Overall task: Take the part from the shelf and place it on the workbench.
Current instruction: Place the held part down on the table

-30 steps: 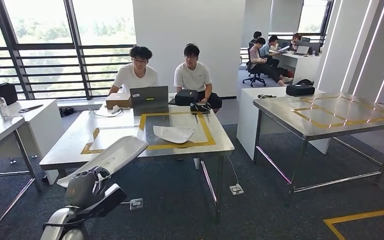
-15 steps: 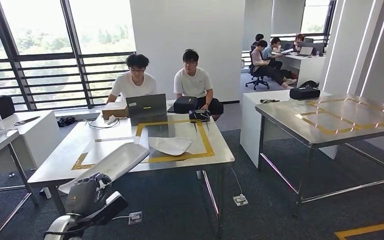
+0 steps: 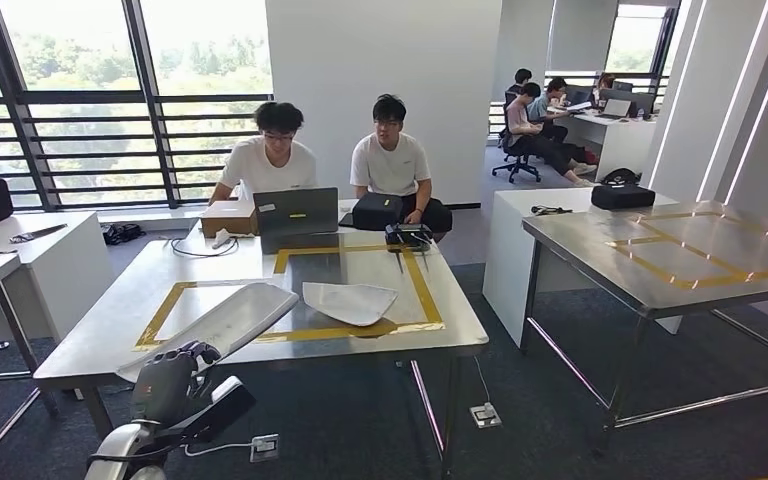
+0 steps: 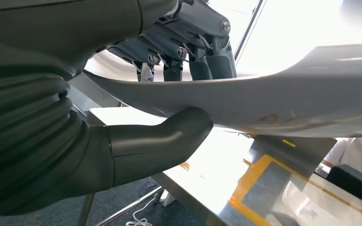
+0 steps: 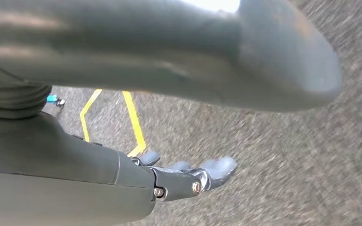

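My left hand (image 3: 172, 375) grips the near end of a long, curved white part (image 3: 222, 325) at the lower left of the head view. The part's far end reaches over the front left of the steel workbench (image 3: 110, 330), which carries yellow taped rectangles. In the left wrist view the thumb (image 4: 169, 136) presses one face of the part (image 4: 287, 99) and the darker fingers (image 4: 202, 61) wrap the other face. A second white part (image 3: 350, 300) lies inside the workbench's larger taped rectangle. My right hand (image 5: 188, 176) hangs over the carpet, fingers apart, holding nothing.
Two people sit behind the workbench with a laptop (image 3: 300, 212), a cardboard box (image 3: 228, 216) and a black bag (image 3: 377, 210). A second steel table (image 3: 680, 260) stands to the right, a white desk (image 3: 50, 250) to the left. A floor socket (image 3: 486, 415) lies beneath the bench.
The whole picture has shifted: the camera has come closer to the workbench, which looks larger. My left hand keeps the same hold on the part.
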